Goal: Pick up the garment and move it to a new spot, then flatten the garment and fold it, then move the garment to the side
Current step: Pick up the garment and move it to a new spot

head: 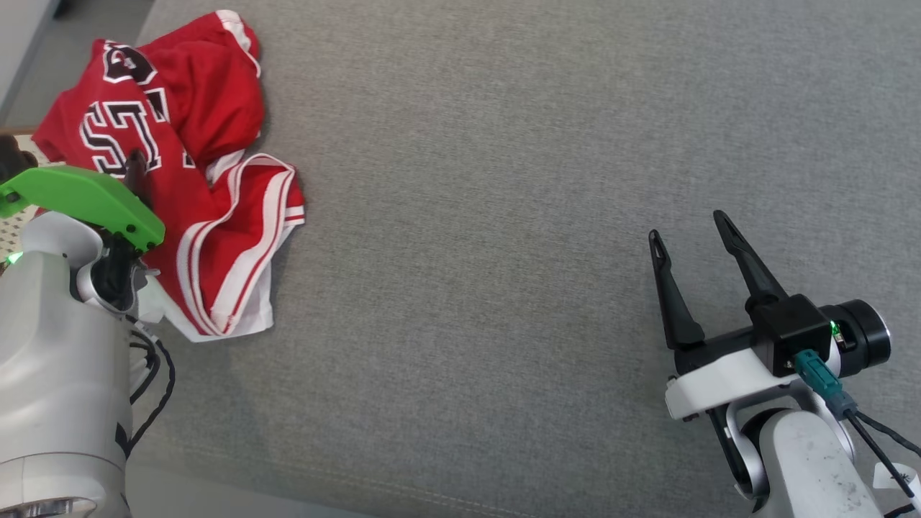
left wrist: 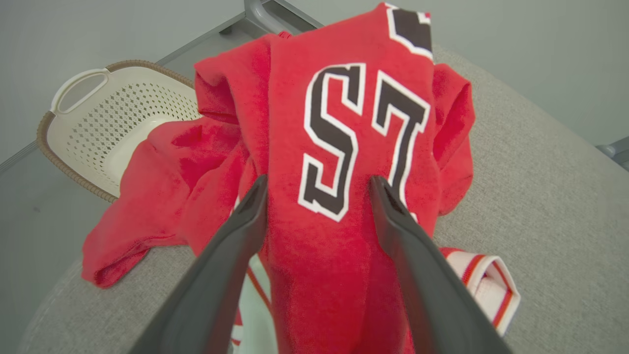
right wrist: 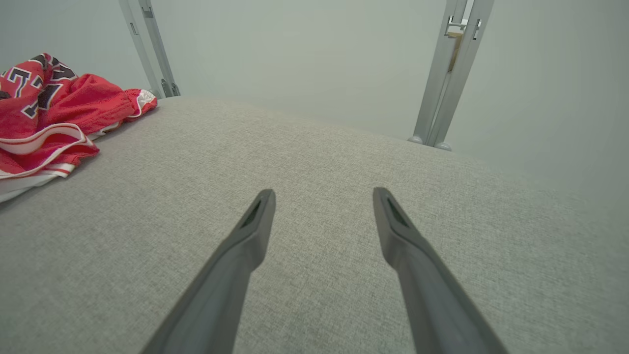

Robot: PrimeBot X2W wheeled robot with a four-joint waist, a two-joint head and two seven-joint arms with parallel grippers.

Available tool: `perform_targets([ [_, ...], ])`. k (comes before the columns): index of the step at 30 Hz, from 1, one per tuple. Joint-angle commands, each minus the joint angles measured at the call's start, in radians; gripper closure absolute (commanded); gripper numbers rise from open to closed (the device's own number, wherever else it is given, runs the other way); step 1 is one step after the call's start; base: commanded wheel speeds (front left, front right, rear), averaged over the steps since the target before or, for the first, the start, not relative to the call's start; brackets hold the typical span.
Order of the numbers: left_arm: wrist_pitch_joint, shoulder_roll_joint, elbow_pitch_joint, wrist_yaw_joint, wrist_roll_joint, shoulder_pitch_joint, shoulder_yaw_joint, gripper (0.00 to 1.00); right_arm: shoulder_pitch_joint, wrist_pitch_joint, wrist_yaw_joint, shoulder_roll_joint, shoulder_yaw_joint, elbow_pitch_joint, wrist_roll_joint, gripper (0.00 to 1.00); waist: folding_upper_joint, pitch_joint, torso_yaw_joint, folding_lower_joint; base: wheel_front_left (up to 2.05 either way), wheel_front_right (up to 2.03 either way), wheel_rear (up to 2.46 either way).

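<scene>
Crumpled red garment (head: 209, 108) with white-striped trim and black, white-edged lettering, heaped on the grey cushion (head: 504, 252). The left gripper (left wrist: 319, 187) points down into the heap, jaws spread wide, with the lettered fold lying between its fingertips; a pale basket (left wrist: 98, 123) lies beyond. The right gripper (head: 686, 224), jaws equally wide and empty, hovers over bare cushion, well apart from the garment.
</scene>
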Motion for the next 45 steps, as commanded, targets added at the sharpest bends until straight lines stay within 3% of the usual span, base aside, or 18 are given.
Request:
perform_targets([
  [1, 0.009, 0.014, 0.017, 0.012, 0.004, -0.016, 0.0, 0.0, -0.014, -0.006, -0.001, -0.003, -0.001, 0.002, 0.005, 0.0, 0.0, 0.043, -0.062, -0.0001, 0.0, 0.0, 0.0],
  [2, 0.015, 0.021, 0.028, 0.014, 0.003, -0.019, 0.0, 0.29, -0.013, -0.01, -0.001, -0.003, 0.001, 0.008, 0.009, 0.0, 0.0, 0.036, -0.064, -0.0001, 0.0, 0.0, 0.0],
  [3, 0.005, 0.033, 0.029, 0.014, 0.013, -0.024, -0.004, 1.0, -0.011, -0.013, -0.001, -0.003, 0.002, 0.014, 0.014, 0.0, 0.0, 0.027, -0.066, -0.0001, 0.0, 0.0, 0.0],
  [16, -0.057, 0.09, -0.009, -0.004, 0.073, -0.072, -0.068, 1.0, 0.03, -0.082, -0.001, -0.003, 0.045, 0.133, 0.121, 0.0, 0.0, -0.198, -0.069, -0.0001, 0.0, 0.0, 0.0],
  [20, -0.071, 0.068, -0.071, -0.018, 0.074, -0.112, -0.092, 1.0, 0.048, -0.1, -0.001, -0.004, 0.054, 0.169, 0.153, 0.0, 0.0, -0.274, -0.102, -0.0001, 0.0, 0.0, 0.0],
  [25, -0.062, 0.036, -0.179, -0.033, 0.088, -0.166, -0.133, 1.0, 0.067, -0.113, -0.001, -0.004, 0.053, 0.19, 0.174, 0.0, 0.0, -0.338, -0.174, -0.0001, 0.0, 0.0, 0.0],
  [31, -0.03, -0.04, -0.326, -0.047, 0.085, -0.205, -0.2, 1.0, 0.075, -0.118, -0.001, -0.003, 0.045, 0.193, 0.178, 0.0, 0.0, -0.365, -0.287, -0.0001, 0.0, 0.0, 0.0],
  [38, 0.005, -0.115, -0.477, -0.052, 0.069, -0.186, -0.271, 1.0, 0.057, -0.118, -0.001, -0.004, 0.047, 0.181, 0.178, 0.0, 0.0, -0.332, -0.442, -0.0001, 0.0, 0.0, 0.0],
  [45, 0.022, -0.148, -0.543, -0.052, 0.051, -0.118, -0.36, 1.0, 0.04, -0.123, -0.001, -0.003, 0.03, 0.171, 0.186, 0.0, 0.0, -0.265, -0.558, -0.0001, 0.0, 0.0, 0.0],
])
